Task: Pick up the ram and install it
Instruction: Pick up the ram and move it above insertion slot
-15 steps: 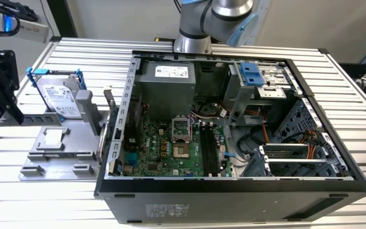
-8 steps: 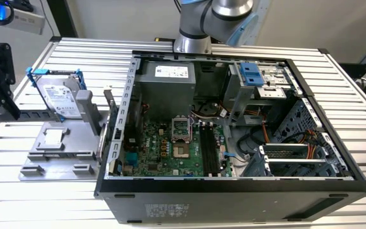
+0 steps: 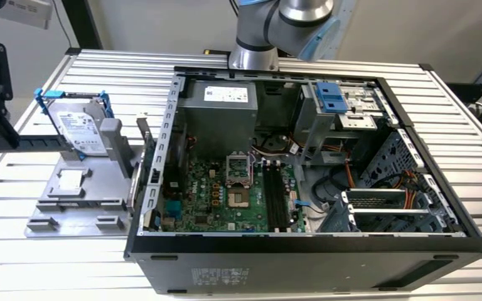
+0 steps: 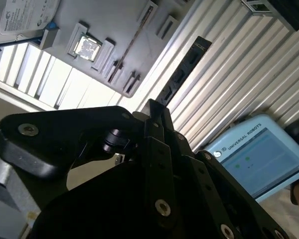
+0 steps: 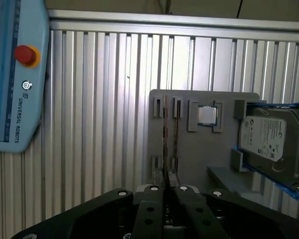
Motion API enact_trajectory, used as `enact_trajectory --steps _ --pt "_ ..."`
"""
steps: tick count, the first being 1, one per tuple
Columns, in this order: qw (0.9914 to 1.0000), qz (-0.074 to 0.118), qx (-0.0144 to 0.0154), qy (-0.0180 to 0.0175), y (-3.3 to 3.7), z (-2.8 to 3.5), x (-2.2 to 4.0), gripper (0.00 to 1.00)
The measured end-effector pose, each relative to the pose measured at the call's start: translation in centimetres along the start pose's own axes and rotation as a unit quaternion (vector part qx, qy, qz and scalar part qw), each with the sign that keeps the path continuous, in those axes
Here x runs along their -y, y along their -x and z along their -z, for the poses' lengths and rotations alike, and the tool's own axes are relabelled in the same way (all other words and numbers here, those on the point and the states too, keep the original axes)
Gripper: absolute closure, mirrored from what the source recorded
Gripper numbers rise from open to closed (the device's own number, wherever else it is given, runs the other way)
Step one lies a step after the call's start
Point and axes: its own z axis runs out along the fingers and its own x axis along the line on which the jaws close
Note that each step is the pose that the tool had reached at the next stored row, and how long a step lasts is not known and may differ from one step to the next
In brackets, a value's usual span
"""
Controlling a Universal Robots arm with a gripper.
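My gripper (image 5: 165, 188) hangs high over the grey parts fixture (image 5: 199, 149), shut on the ram (image 4: 182, 74). In the second wrist view the ram is a long dark strip with black chips that reaches out from the fingertips (image 4: 152, 107). In the first wrist view I see the ram (image 5: 165, 139) edge-on as a thin line, running from between the fingers over the fixture's slot holders. The open computer case (image 3: 308, 251) lies on the table with its long black motherboard slots (image 3: 276, 197) showing. The arm's base stands behind the case.
A silver hard drive in a blue frame (image 3: 78, 125) stands on the fixture (image 3: 82, 200), and a processor chip (image 5: 207, 115) lies beside it. A pale blue teach pendant (image 5: 12, 74) lies off to one side. The table is ribbed aluminium.
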Motion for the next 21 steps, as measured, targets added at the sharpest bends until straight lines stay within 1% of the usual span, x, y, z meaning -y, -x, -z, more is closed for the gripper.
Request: enact_trajectory --steps 1,5,6,7,9,21 --pt "1.00000 0.000 0.0012 -0.0004 0.00 0.00 -0.01 1.00" --pt "0.99996 0.000 0.0088 -0.0012 0.00 0.02 0.00 1.00" --pt "0.99995 0.000 0.0098 -0.0013 0.01 0.02 0.00 1.00" --pt "0.99995 0.000 0.0099 -0.0012 0.00 0.02 0.09 1.00" --pt "0.99995 0.000 0.0099 -0.0007 -0.01 0.02 0.51 1.00" --pt "0.99993 0.000 0.0101 0.0058 -0.15 0.06 4.04 1.00"
